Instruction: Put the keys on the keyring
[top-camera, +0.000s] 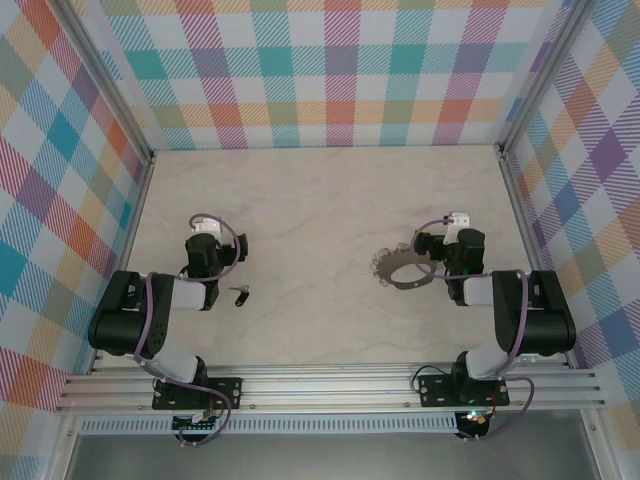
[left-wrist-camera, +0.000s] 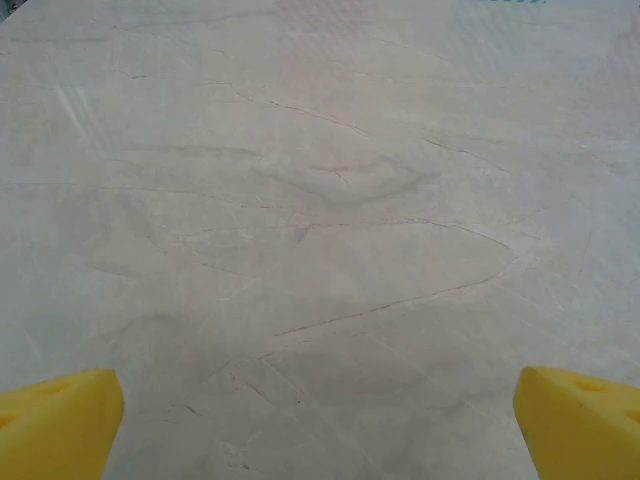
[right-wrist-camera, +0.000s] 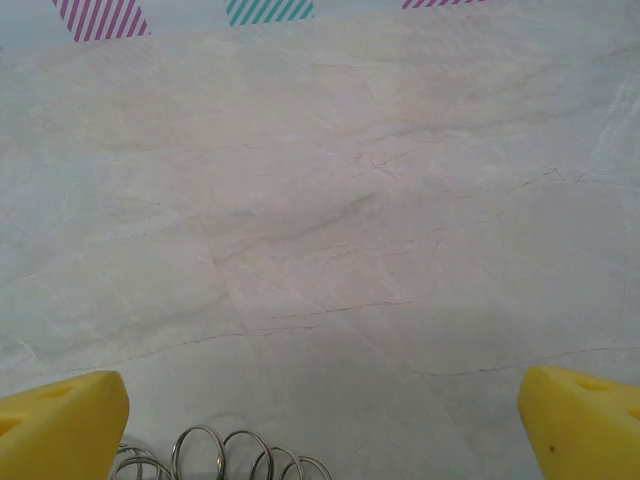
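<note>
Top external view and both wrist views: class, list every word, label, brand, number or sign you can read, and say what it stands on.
No readable text in any view.
Tiny dark key with black head: too small to tell any marking.
Large thin silver-grey metal keyring: no lettering seen.
Checked walls and pale marble-look table: pattern only, no words.

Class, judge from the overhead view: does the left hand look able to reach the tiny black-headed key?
Probably yes. The tiny black-headed key lies on bare pale marbled table close beside the left arm, nothing between, and the left hand is open; it would have to draw back a little.
</note>
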